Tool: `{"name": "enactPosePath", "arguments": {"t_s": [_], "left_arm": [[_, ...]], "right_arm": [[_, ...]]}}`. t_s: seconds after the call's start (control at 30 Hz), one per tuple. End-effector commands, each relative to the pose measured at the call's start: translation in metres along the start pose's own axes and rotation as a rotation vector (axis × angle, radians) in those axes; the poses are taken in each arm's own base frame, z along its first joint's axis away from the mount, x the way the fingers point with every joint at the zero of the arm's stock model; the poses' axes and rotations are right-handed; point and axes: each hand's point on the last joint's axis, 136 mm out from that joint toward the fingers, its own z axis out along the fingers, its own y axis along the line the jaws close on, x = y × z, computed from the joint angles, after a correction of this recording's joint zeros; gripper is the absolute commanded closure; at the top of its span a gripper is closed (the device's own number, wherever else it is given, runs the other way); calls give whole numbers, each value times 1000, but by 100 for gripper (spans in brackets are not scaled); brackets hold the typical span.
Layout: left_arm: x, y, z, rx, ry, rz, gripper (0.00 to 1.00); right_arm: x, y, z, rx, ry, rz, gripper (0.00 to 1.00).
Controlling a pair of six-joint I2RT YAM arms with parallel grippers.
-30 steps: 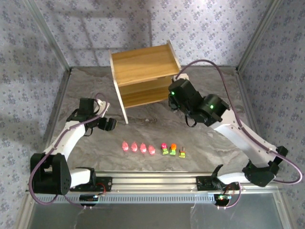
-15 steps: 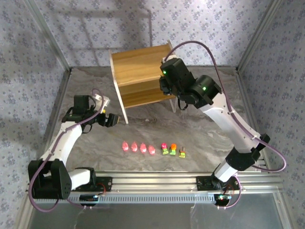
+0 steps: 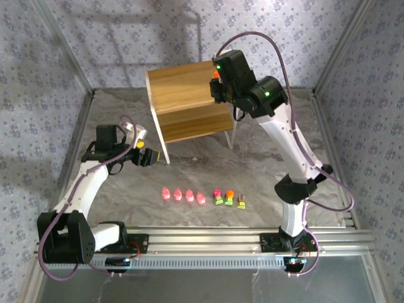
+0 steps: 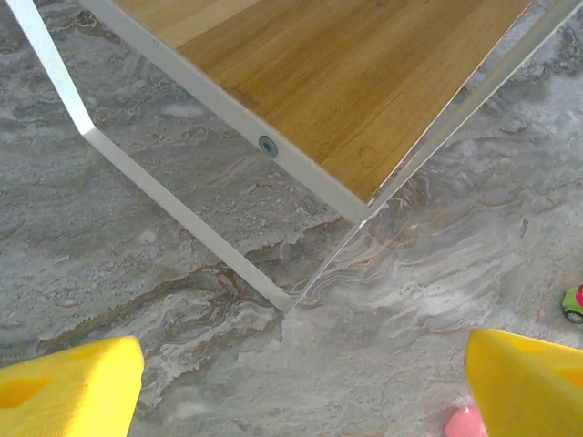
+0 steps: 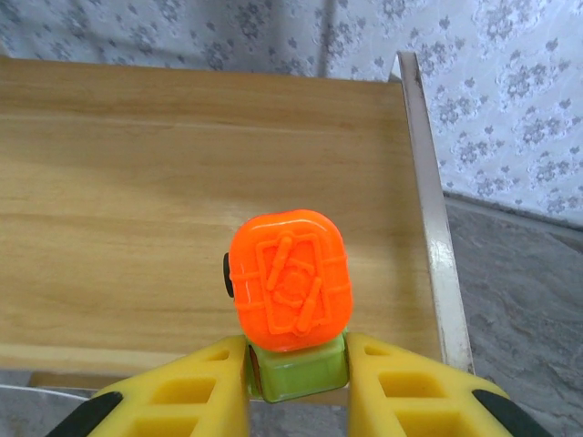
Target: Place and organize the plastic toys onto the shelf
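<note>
While the right gripper (image 5: 296, 369) pinches a glossy orange-topped car (image 5: 290, 278) by its lime-green body between yellow foam-like pads (image 5: 182, 391), it hangs over the smooth pale wood of the shelf (image 5: 118, 209), upper centre of the overhead view. Nothing seems placed yet: four rounded pink figures (image 3: 183, 195) and three cars (image 3: 228, 199) lie in a row on the marbled table (image 3: 252, 173), lower centre. The left gripper (image 4: 301, 387) hovers spread beside a thin white shelf leg (image 4: 173, 205).

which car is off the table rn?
The car pinched in the right jaws, over the shelf; the other three sit on the table.
</note>
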Motion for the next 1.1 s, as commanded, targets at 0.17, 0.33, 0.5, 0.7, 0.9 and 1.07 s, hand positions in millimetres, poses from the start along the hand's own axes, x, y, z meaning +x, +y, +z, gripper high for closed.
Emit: {"name": "enactPosePath", "arguments": {"t_s": [0.17, 0.33, 0.5, 0.7, 0.9, 1.07], "left_arm": [[-12, -21, -6, 77, -47, 86, 11], [-1, -29, -5, 102, -16, 125, 11], [11, -37, -5, 126, 16, 151, 11], [19, -43, -2, 145, 29, 159, 11], [24, -44, -1, 143, 35, 153, 11], [26, -43, 1, 140, 35, 143, 11]], "right_arm": [[21, -12, 20, 16, 112, -14, 71], [23, -14, 22, 29, 128, -16, 71], [26, -15, 23, 34, 140, -13, 71], [29, -14, 32, 35, 154, -6, 71], [29, -19, 41, 36, 161, 17, 71], [30, -21, 45, 36, 167, 31, 71]]}}
